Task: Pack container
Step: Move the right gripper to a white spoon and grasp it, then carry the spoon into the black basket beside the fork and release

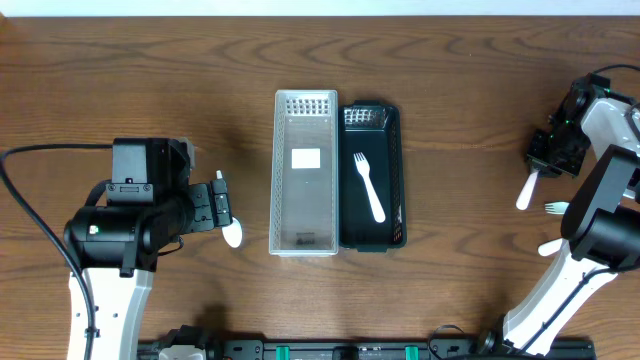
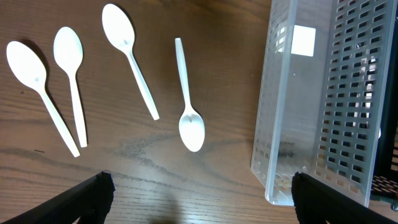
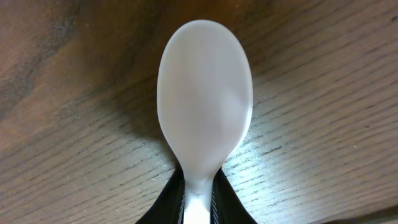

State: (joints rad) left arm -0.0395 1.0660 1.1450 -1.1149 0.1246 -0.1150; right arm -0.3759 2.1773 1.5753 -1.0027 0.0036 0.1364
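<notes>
No legible text or numbers

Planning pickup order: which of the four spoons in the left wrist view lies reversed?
The spoon nearest the bin; only its bowl points down-frame, toward the camera.

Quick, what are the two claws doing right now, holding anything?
Left gripper: open, empty.
Right gripper: shut on a white spoon.

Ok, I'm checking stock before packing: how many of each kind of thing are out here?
White spoons: 5 (four loose, one in the right claw)
White forks: 2 (one in the black tray, one beside the right arm)
Containers: 2 (black tray, clear mesh bin)
Half-hidden white utensil: 1
Total: 10
</notes>
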